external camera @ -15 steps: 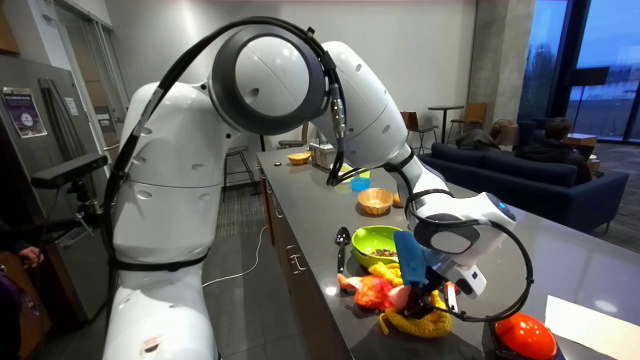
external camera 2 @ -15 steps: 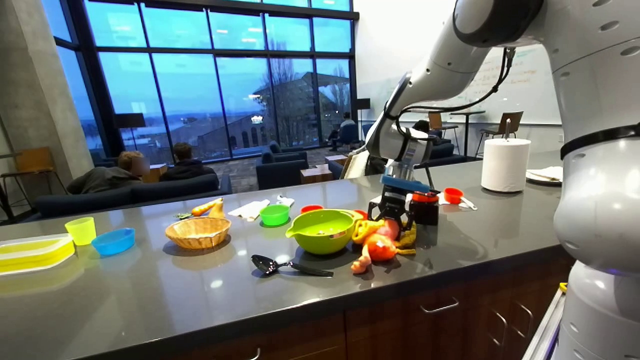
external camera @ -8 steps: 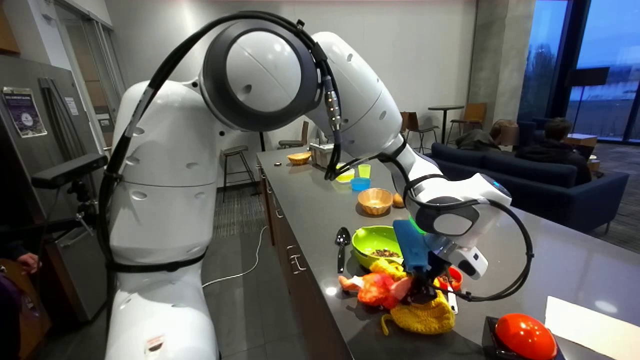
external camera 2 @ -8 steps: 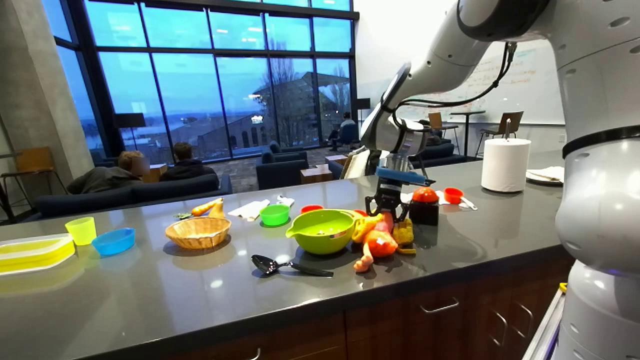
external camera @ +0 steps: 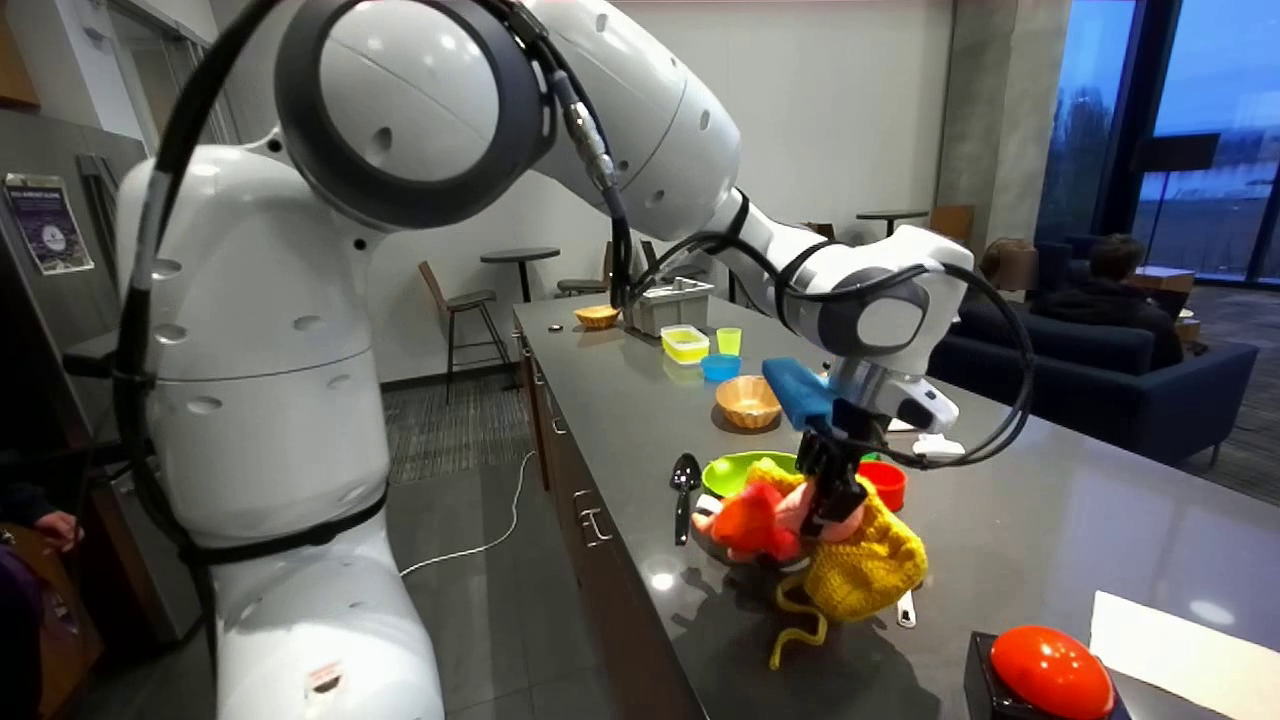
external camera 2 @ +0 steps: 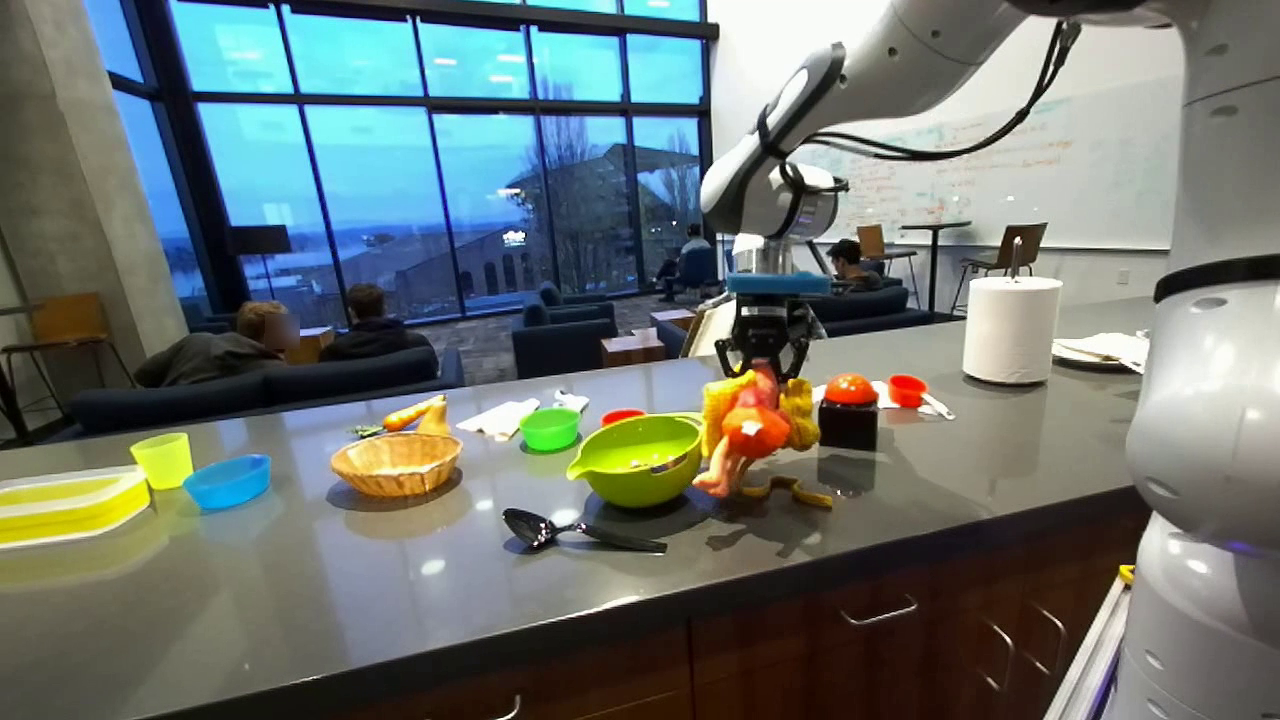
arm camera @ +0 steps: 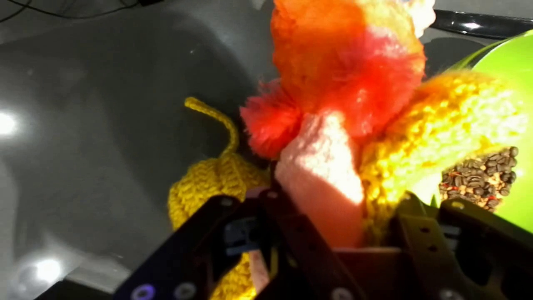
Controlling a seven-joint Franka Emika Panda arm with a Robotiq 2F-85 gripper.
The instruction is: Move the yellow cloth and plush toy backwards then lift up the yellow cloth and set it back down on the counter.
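Gripper, mine: clamped on toy, held above counter. Cloth, yellow: hangs either side of toy, cord trailing below; whether pinched too, I cannot tell. Bowl, green: near cloth, beans inside. Spoon, black: on counter.

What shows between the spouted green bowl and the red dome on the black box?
In an exterior view, the plush toy and yellow cloth show there, held by the gripper.
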